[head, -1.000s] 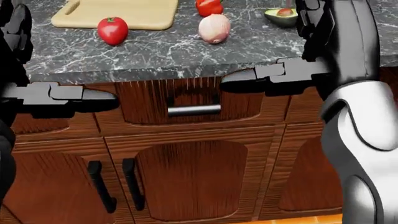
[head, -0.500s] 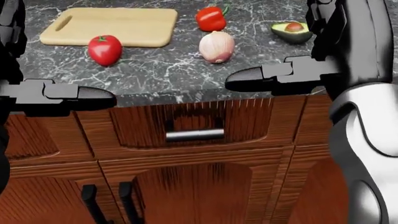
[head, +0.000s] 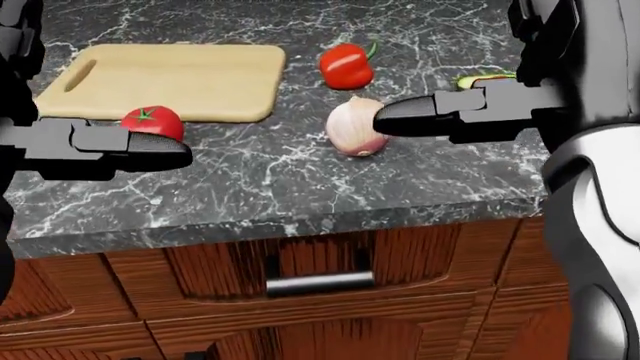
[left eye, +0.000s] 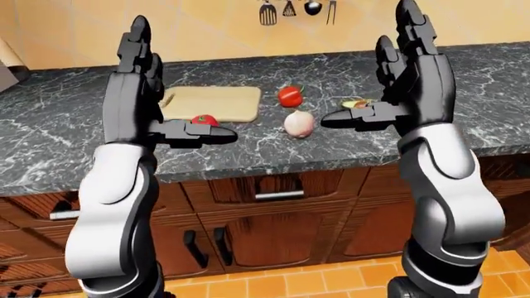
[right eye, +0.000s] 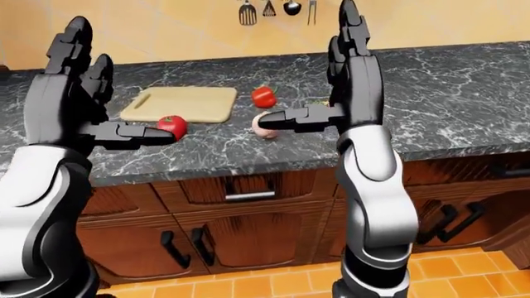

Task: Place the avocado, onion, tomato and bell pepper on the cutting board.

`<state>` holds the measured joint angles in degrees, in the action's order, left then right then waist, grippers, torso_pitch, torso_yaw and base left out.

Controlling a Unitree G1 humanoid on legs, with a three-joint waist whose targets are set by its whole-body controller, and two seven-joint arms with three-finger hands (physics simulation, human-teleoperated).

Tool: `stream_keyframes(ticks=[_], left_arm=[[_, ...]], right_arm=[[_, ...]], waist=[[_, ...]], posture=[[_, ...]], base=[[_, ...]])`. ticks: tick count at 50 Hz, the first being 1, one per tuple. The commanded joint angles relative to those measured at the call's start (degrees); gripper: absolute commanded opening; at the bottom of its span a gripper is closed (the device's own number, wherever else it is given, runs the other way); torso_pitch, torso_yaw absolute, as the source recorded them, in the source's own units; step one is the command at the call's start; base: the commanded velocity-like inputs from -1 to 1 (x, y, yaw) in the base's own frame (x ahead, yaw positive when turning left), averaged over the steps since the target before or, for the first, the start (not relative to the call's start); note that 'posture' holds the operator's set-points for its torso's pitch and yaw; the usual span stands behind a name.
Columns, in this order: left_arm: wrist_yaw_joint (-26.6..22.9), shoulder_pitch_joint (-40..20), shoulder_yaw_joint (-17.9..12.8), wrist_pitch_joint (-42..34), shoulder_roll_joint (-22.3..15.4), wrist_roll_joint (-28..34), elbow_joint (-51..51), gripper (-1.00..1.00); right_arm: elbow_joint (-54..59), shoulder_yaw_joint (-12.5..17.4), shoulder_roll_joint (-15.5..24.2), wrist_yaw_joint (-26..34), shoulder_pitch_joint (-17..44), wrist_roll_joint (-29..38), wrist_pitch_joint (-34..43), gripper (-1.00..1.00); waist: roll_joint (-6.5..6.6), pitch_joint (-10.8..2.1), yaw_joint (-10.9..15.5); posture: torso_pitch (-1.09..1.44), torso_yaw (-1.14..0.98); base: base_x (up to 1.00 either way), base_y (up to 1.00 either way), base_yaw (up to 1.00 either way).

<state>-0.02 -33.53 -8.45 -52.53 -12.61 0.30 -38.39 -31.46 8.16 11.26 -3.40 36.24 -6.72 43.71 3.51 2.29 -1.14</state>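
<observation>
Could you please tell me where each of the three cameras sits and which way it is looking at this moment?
Head view: on the head, tilted down at the counter edge; cutting board, tomato, onion, bell pepper; thumbs of both hands cross it.
Left-eye view: on the head, facing the counter and wall; left hand and right hand raised, open, with forearms.
Right-eye view: same aim, shifted slightly; the avocado is hidden here.
Shared: all three show board, tomato, onion, pepper.

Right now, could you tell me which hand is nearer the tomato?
Left. The left hand overlaps the tomato in the head view; the right hand is farther off, at the onion's right side.
</observation>
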Motion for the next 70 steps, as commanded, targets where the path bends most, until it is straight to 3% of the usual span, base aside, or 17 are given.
stream_keyframes(ticks=[1, 2, 4, 12, 14, 22, 26, 29, 33, 40, 41, 43, 48, 52, 53, 58, 70], left_arm=[[0.3, -1.0, -1.1, 0.6, -0.6, 0.3, -1.3, 1.0], [0.4, -1.0, -1.1, 0.6, -0.7, 0.3, -1.3, 1.0], [0.4, -0.8, -1.0, 0.5, -0.6, 0.3, -1.5, 1.0], [0.7, -0.4, -1.2, 1.0, -0.6, 0.3, -1.3, 1.0], [0.8, -0.2, -1.2, 1.2, -0.6, 0.4, -1.2, 1.0], [0.9, -0.1, -1.2, 1.5, -0.6, 0.3, -1.0, 1.0], [0.9, 0.1, -1.4, 1.7, -0.6, 0.2, -0.9, 1.0], [0.9, 0.3, -1.4, 1.9, -0.7, 0.2, -1.0, 1.0], [1.0, 0.3, -1.4, 2.1, -0.8, 0.3, -0.7, 1.0], [0.9, -0.6, -1.2, 1.9, -1.0, 0.5, -0.2, 1.0], [0.9, -0.8, -1.2, 1.8, -0.9, 0.4, -0.2, 1.0], [0.8, -0.8, -1.2, 1.6, -0.9, 0.5, -0.4, 1.0], [0.7, -0.5, -1.3, 1.4, -0.9, 0.6, -0.8, 1.0], [0.8, -0.2, -1.2, 2.2, -0.8, 0.7, -0.3, 1.0], [0.8, -0.1, -1.3, 2.2, -0.7, 0.6, -0.4, 1.0], [0.8, 0.2, -1.3, 2.6, -0.7, 0.6, -0.1, 1.0], [1.5, -0.1, -3.0, -1.8, -1.4, -2.7, -3.7, 1.0]], right_arm=[[-1.4, -0.2, 0.2, -0.1, 1.2, -0.2, -1.3, 1.0], [-1.3, 0.0, 0.2, -0.4, 1.3, -0.2, -1.7, 1.0], [-1.4, 0.1, 0.2, -0.7, 1.4, -0.5, -1.8, 1.0], [-1.1, 0.5, 0.2, -1.9, 1.6, -1.3, -3.3, 1.0], [-1.3, 0.5, 0.3, -2.5, 1.4, -1.8, -3.5, 1.0], [-0.3, -0.6, 0.9, -2.0, 0.9, -0.6, -4.8, 1.0], [-0.7, 0.0, 0.9, -2.0, 0.9, -1.5, -4.4, 1.0], [-1.5, -0.3, 0.7, -1.6, 1.0, -1.4, -4.2, 1.0], [-1.1, -0.4, 0.6, -1.5, 1.3, -0.8, -4.6, 1.0], [-1.0, 0.1, 0.6, -1.6, 1.5, -1.1, -4.5, 1.0], [-0.9, -0.3, 1.1, -1.4, 1.3, -0.4, -4.4, 1.0], [-1.0, -0.1, 0.8, -1.1, 1.3, -0.7, -4.1, 1.0], [-0.5, 0.8, 0.2, -2.5, 1.1, -1.7, -4.8, 1.0], [-0.1, -0.5, 1.3, -2.4, 1.0, 0.1, -4.6, 1.0], [-0.5, 0.0, 0.7, -2.4, 1.1, -0.3, -4.3, 1.0], [-1.0, -0.2, 1.0, -1.9, 0.9, 0.8, -4.1, 1.0], [-2.6, 0.6, 0.8, -1.7, 1.7, 0.4, -2.8, 1.0]], waist=[[1.56, -1.82, 0.2], [-0.06, -0.95, 0.9], [0.85, 0.04, 0.9], [-3.0, -0.35, 1.7], [-5.7, -0.84, 1.8], [-5.03, -0.75, 1.6], [-3.29, -0.29, 1.2], [-3.02, -2.5, 1.3], [-1.47, -1.77, 1.5], [-6.02, -2.09, 2.1], [-5.14, -1.9, 1.8], [-6.34, -0.36, 1.4], [-4.8, 0.85, 1.5], [-1.33, -0.06, 0.8], [-2.74, 0.01, 0.8], [-3.99, -0.89, 1.3], [-3.65, -1.55, 1.6]], posture=[[0.0, 0.0], [0.0, 0.0], [0.0, 0.0], [0.0, 0.0], [0.0, 0.0], [0.0, 0.0], [0.0, 0.0], [0.0, 0.0], [0.0, 0.0], [0.0, 0.0], [0.0, 0.0], [0.0, 0.0], [0.0, 0.0], [0.0, 0.0], [0.0, 0.0], [0.0, 0.0], [0.0, 0.0]], base=[[0.37, 0.11, 0.0], [0.38, 0.11, 0.0], [0.37, 0.12, 0.0], [0.17, 0.09, 0.0], [0.0, 0.0, 0.0], [0.0, 0.0, 0.0], [0.0, 0.0, 0.0], [0.0, 0.0, 0.03], [0.0, 0.0, 0.23], [0.0, 0.0, 0.31], [0.0, 0.0, 0.32], [0.0, 0.0, 0.01], [0.0, 0.0, 0.0], [0.0, 0.0, 0.0], [0.0, 0.0, 0.0], [0.0, 0.0, 0.0], [0.0, 0.0, 0.0]])
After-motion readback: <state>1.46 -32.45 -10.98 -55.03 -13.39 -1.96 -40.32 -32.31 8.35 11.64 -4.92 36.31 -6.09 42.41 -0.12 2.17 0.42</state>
